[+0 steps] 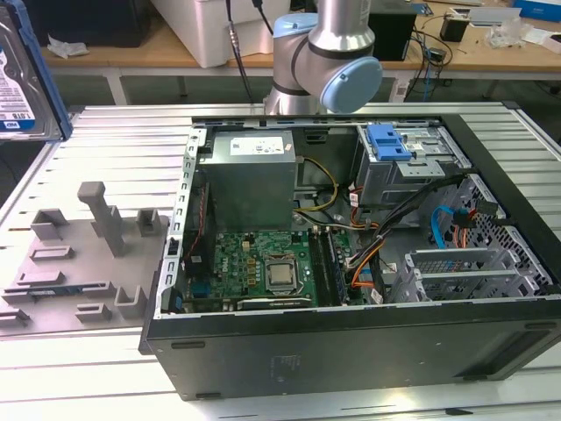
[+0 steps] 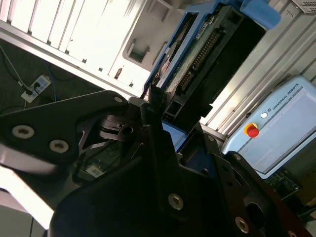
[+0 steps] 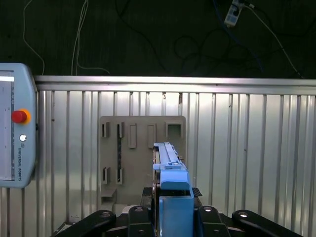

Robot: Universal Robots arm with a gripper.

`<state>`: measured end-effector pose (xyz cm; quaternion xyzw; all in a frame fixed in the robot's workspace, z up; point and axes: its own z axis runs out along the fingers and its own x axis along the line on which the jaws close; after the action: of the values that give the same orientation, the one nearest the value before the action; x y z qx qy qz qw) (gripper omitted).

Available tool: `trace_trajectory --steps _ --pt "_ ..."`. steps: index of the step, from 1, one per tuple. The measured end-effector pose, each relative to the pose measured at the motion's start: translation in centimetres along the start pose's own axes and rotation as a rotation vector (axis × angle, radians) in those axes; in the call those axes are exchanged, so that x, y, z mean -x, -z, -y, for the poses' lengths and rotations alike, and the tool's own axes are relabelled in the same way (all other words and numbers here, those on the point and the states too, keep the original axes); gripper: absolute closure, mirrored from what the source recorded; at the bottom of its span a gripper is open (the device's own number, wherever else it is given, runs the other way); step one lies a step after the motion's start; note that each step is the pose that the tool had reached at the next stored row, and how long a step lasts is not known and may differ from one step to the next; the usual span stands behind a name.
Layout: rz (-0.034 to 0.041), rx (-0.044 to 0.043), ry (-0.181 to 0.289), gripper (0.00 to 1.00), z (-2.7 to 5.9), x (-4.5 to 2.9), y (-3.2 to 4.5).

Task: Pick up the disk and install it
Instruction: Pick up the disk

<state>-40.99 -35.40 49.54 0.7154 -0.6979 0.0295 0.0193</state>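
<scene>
The disk (image 1: 19, 74), silver with a white-and-blue label and a blue carrier edge, hangs high at the exterior view's far left, above the ribbed table. In the first wrist view the disk (image 3: 171, 170) stands edge-on, its blue bracket clamped between the black fingers of my gripper (image 3: 173, 215). The second wrist view shows the disk (image 2: 197, 54) reaching away from the gripper (image 2: 160, 116), connector side showing. The gripper is shut on the disk. The open computer case (image 1: 166, 289) lies to the exterior view's right of the disk.
Inside the case sit a grey power supply (image 1: 250, 171), a motherboard (image 1: 263, 267) and a blue-handled drive cage (image 1: 394, 145). A grey fixture plate (image 1: 79, 254) lies left of the case, directly below the disk (image 3: 143, 148). A teach pendant (image 3: 15, 123) lies on the table.
</scene>
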Motion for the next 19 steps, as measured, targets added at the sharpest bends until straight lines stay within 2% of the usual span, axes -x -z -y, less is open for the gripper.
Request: trace_trajectory --steps 9,19 --pt "-0.0001 0.0001 0.000 0.64 1.54 -0.48 -0.04" --pt "0.0005 0.0001 0.000 0.64 4.49 -1.51 -0.09"
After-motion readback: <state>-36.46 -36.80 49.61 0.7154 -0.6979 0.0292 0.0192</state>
